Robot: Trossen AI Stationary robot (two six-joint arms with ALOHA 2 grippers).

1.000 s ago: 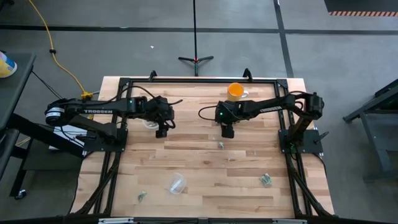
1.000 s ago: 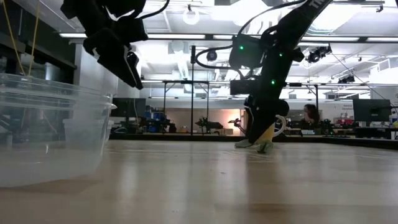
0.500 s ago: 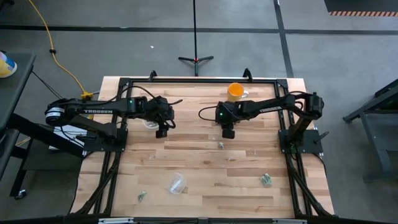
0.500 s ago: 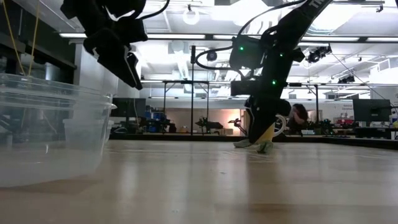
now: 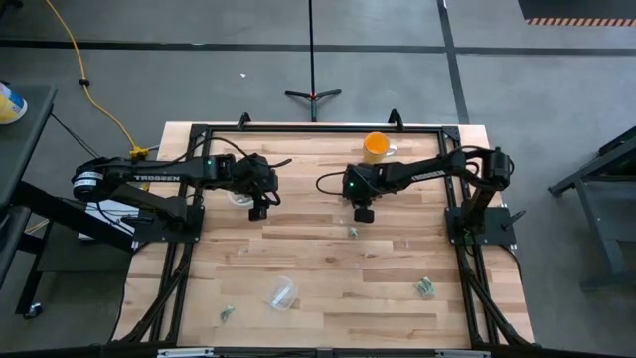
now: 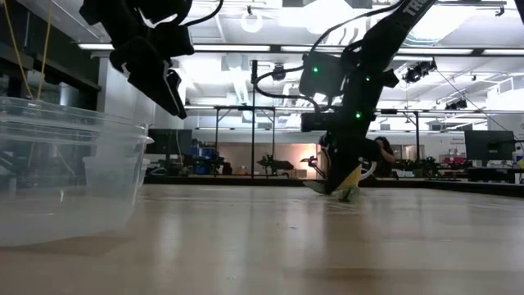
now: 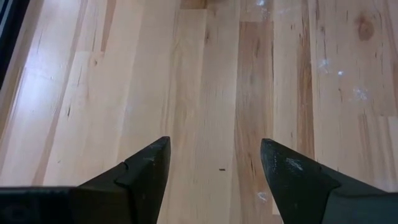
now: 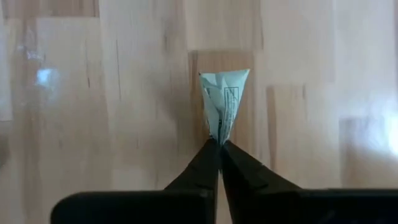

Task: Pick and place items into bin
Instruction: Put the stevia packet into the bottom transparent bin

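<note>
My right gripper (image 5: pixel 364 214) is down at the table, slightly right of centre on the far half, shut on one item, a small pale grey-green packet (image 8: pixel 222 102) with a printed label. Another item (image 5: pixel 353 232) lies on the wood just nearer than it. Two others lie toward the near edge, one on the right (image 5: pixel 425 287) and one on the left (image 5: pixel 228 312). My left gripper (image 5: pixel 257 211) hangs open above bare wood (image 7: pixel 214 168), high over the table in the low view (image 6: pixel 168 90). My right gripper pinches the packet's narrow end (image 8: pixel 219 135) between its two fingertips. The packet widens out beyond the fingertips. I cannot tell whether it is clear of the wood.
An orange mug (image 5: pixel 376 146) stands by the far edge, behind my right gripper. A clear plastic container (image 5: pixel 282 292) sits near the front, large at the left of the low view (image 6: pixel 65 172). A black frame (image 5: pixel 298 129) borders the table.
My right gripper has shut down at the table. My left arm has kept still.
</note>
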